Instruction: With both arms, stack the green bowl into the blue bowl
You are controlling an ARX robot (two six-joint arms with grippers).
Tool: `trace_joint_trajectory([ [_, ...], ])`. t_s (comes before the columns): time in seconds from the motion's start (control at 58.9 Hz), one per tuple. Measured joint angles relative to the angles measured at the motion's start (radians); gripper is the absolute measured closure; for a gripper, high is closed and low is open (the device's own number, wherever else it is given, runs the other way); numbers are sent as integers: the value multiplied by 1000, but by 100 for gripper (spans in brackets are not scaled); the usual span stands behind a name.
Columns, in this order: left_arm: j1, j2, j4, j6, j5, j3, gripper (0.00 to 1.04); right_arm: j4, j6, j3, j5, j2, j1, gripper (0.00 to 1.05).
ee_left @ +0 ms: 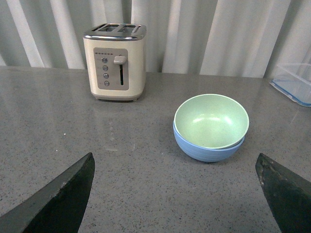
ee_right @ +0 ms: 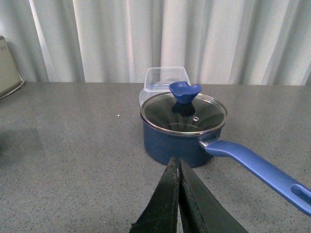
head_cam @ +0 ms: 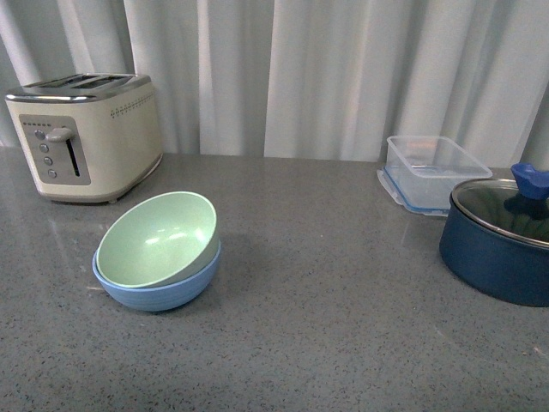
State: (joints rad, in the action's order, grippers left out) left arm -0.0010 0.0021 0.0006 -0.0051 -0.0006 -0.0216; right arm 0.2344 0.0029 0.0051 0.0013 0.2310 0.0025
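Note:
The pale green bowl [head_cam: 156, 238] sits tilted inside the light blue bowl [head_cam: 163, 293] on the grey counter, left of centre in the front view. Both also show in the left wrist view, the green bowl [ee_left: 211, 120] nested in the blue bowl [ee_left: 206, 151]. My left gripper [ee_left: 175, 189] is open and empty, well back from the bowls, its fingers [ee_left: 60, 199] spread wide. My right gripper [ee_right: 176, 165] is shut on nothing, just short of the navy pot. Neither arm shows in the front view.
A cream toaster [head_cam: 86, 133] stands at the back left, behind the bowls. A clear plastic container [head_cam: 435, 170] and a dark navy lidded pot [head_cam: 499, 240] with a blue handle [ee_right: 260, 171] stand at the right.

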Motion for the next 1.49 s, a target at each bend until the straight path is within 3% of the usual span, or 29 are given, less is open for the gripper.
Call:
trace_joint_trajectory([
  [0.255,0,0,0,0,0,0,7,-74,0,0,0,-73,0,104],
  [0.34,0,0,0,0,0,0,7,-223,0,0,-2,-188,0,104],
  [0.578,0,0,0,0,0,0,7,-233,0,0,-2,-227,0,104],
  [1.053,0,-1,0,0,0,0,7,-233,-1,0,-2,-227,0,24],
  [1.121,0,-1,0,0,0,0,7,-233,0,0,-2,-227,0,8],
  [1.495,0,-1,0,0,0,0,7,-233,0,0,-3,-227,0,10],
])
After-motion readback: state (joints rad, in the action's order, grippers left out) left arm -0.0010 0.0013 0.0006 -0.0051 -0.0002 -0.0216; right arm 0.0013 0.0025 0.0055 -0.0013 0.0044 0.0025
